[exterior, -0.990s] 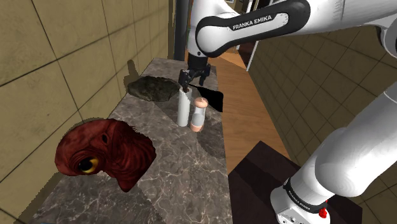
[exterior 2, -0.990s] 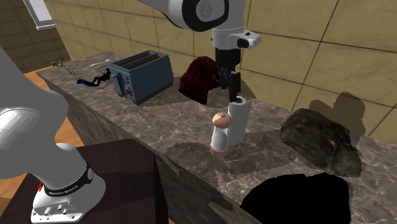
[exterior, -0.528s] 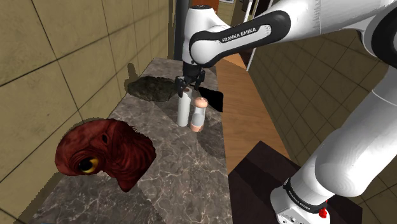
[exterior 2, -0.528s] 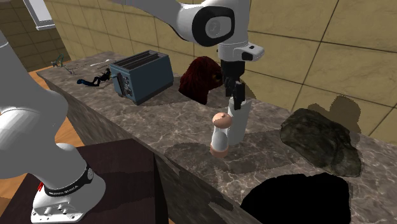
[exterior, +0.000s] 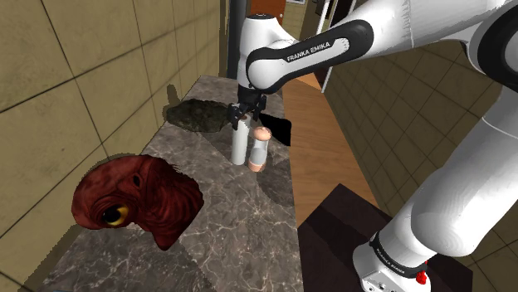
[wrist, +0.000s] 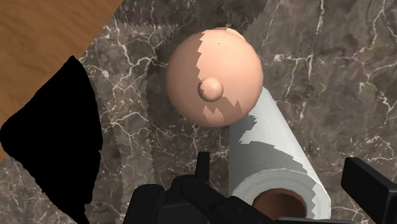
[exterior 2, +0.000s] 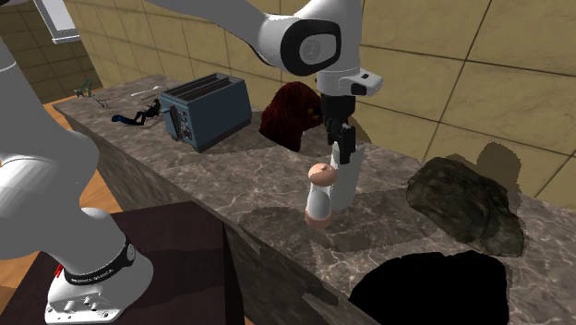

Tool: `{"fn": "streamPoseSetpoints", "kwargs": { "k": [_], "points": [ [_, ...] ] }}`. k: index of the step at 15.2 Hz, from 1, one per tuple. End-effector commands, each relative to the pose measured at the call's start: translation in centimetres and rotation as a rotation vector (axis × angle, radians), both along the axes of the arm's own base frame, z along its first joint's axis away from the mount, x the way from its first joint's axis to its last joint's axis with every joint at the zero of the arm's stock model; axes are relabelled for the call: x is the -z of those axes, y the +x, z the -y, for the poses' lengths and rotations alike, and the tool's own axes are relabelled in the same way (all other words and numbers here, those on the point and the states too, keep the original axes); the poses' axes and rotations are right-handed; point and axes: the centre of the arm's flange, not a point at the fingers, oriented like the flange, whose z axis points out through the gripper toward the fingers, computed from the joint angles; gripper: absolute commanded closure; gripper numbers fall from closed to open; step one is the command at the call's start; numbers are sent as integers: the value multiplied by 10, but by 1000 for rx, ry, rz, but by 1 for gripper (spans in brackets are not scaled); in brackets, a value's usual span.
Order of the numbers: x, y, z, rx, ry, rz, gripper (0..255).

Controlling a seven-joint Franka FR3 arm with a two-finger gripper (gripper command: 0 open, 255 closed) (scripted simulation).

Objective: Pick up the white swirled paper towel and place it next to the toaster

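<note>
Shoulder view: gripper (exterior: 242, 116) hung right over the upright paper towel (exterior: 239, 143) on the table (exterior: 241, 220). Second exterior view: toaster (exterior 2: 205, 111) was well apart. Wrist view: gripper was spread wide with the paper towel between, not clasped, and a pink shaker (wrist: 214, 76) just beside it. I'd go lower, centre up, then squeeze gently.

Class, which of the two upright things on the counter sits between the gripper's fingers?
The white hollow-cored roll, not the peach knobbed shaker beside it.
</note>
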Motion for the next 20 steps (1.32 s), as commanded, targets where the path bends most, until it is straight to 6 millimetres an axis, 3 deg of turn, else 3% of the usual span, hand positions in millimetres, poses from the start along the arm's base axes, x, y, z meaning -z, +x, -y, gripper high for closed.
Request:
{"fn": "streamPoseSetpoints", "kwargs": {
  "k": [1, 2, 11, 20],
  "points": [
    [0, 0, 0, 0, 0, 0, 0],
    [0, 0, 0, 0, 0, 0, 255],
    [0, 0, 0, 0, 0, 0, 255],
    [-47, 0, 0, 0, 0, 0, 255]
  ]
}}
